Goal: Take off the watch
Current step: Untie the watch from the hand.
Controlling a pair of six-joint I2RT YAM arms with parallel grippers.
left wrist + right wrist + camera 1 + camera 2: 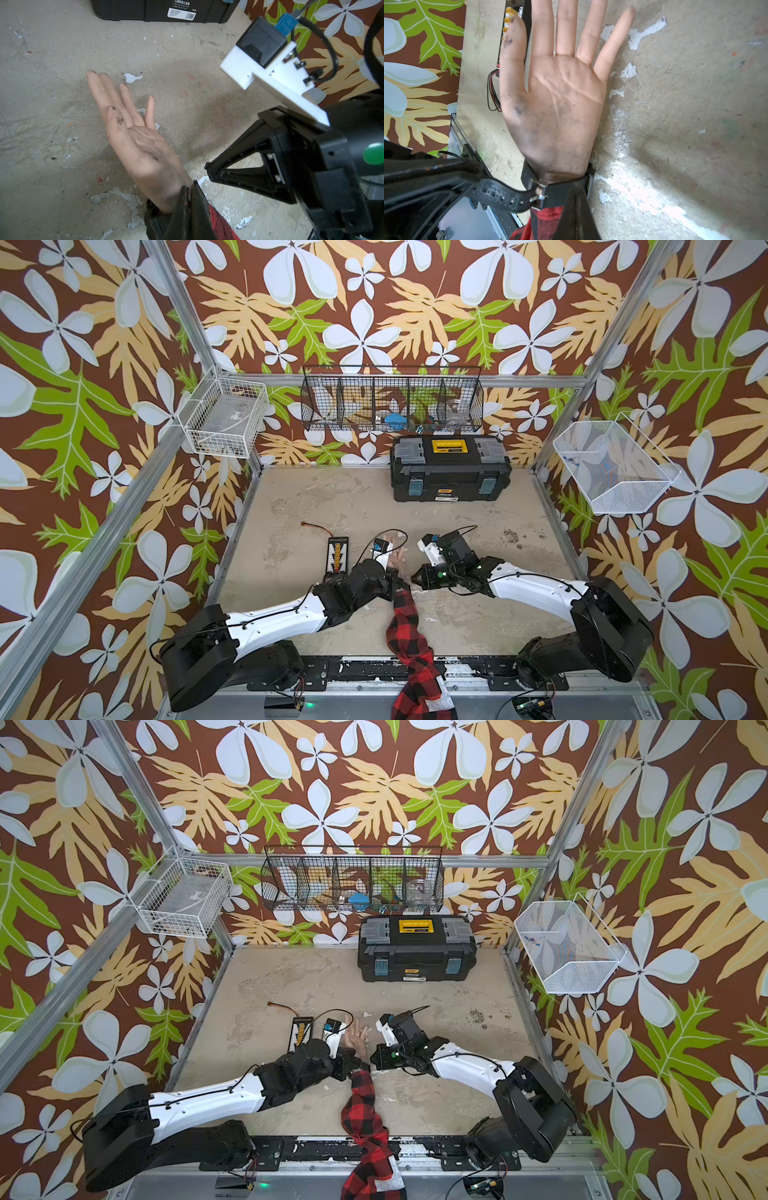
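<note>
A mannequin hand (558, 99) lies palm up on the table, with a red plaid sleeve (409, 639) in front of it. The black watch (560, 192) is strapped around its wrist, and the case is hidden under the wrist. At the metal buckle (538, 187) the perforated strap end (500, 194) bends away to one side. My left gripper (475, 184) is shut on that end and shows pressed together in its own view (190, 192). On the opposite side of the wrist, my right gripper (578, 187) has its jaws close together just clear of the strap. In both top views the two grippers (401, 584) (414, 578) meet at the wrist.
A black board with yellow connectors and wires (337, 553) lies just left of the hand. A black toolbox (451, 472) stands at the back of the table. Wire baskets hang on the walls at the left (224, 423), back (392, 404) and right (611, 466).
</note>
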